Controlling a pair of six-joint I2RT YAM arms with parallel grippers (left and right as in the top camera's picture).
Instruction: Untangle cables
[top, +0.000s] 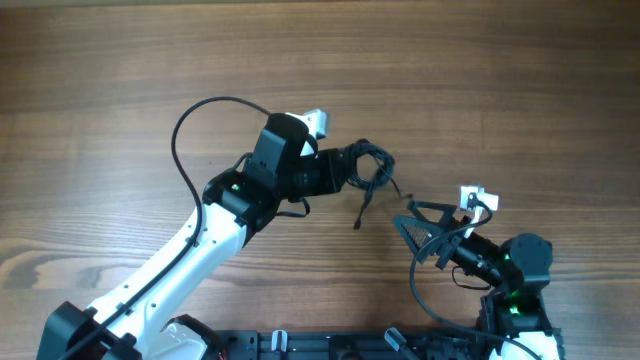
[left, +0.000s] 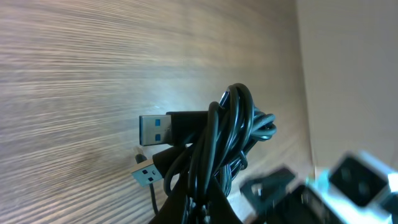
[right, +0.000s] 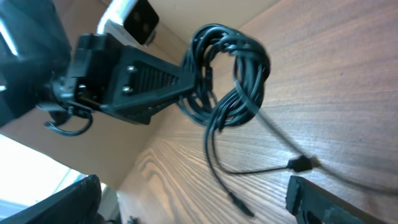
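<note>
- Holding the cables is the left pincer's job. It is shut tight on the black bunch, near the middle of the table.
- The bunch is a knot of loops. One loose end hangs out of it, and another thin strand runs off toward the right pincer.
- The right pincer is spread wide and has nothing in it. It sits near the bunch, lower and to the right.
- I think the step is this: one pincer holds the knot steady and the other gets ready to pull a strand free. The knot looks far from undone.
- The next move calls for the right pincer to pick one loose strand, maybe the one with the small plug close to it. It should close on that strand and pull gently, so the loops do not get tighter.
- Two flat plugs poke out of the bunch in the left wrist view.
- I cannot tell how many cables are in the bunch, or which plug goes with which cable.
- The loops hide the left pincer's tips.
- The right wrist view shows the left pincer holding the bunch, but only the edges of its own fingers.
- The bunch is held up off the table.
</note>
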